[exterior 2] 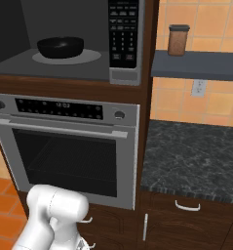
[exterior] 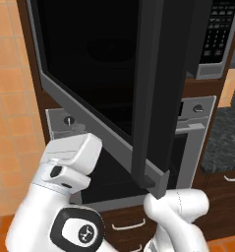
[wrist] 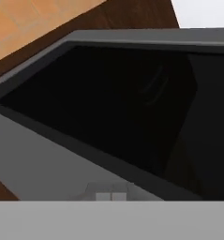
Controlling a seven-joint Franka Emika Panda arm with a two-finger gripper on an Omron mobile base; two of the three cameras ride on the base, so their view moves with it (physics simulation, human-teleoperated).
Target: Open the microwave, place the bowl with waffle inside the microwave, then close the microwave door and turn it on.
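Already the bowl with waffle [exterior 2: 60, 47] sits inside the microwave [exterior 2: 124, 73], on the pale round plate of the cavity floor; the waffle itself is too dark to make out. So the coming move, as I judge it, turns on the microwave door [exterior: 97, 69], which stands swung wide open. In the left base view its black glass panel runs from 10 o'clock down toward 5 o'clock, its long vertical handle [exterior: 156, 98] at the free edge, pointing out toward the robot. The white arm [exterior: 72, 170] is folded low at 7 o'clock, just below the door's grey lower edge. In the hand view that glass and grey edge loom very close ahead; whether the gripper's fingers are apart or together I cannot tell.

Closing likely means pushing the panel's outer face back toward the keypad [exterior 2: 123, 31] at 1 o'clock.

Below sits the oven [exterior 2: 64, 146]; at 3 o'clock a dark stone counter [exterior 2: 196, 156], a shelf with 1 brown jar [exterior 2: 178, 40], and orange tiles.
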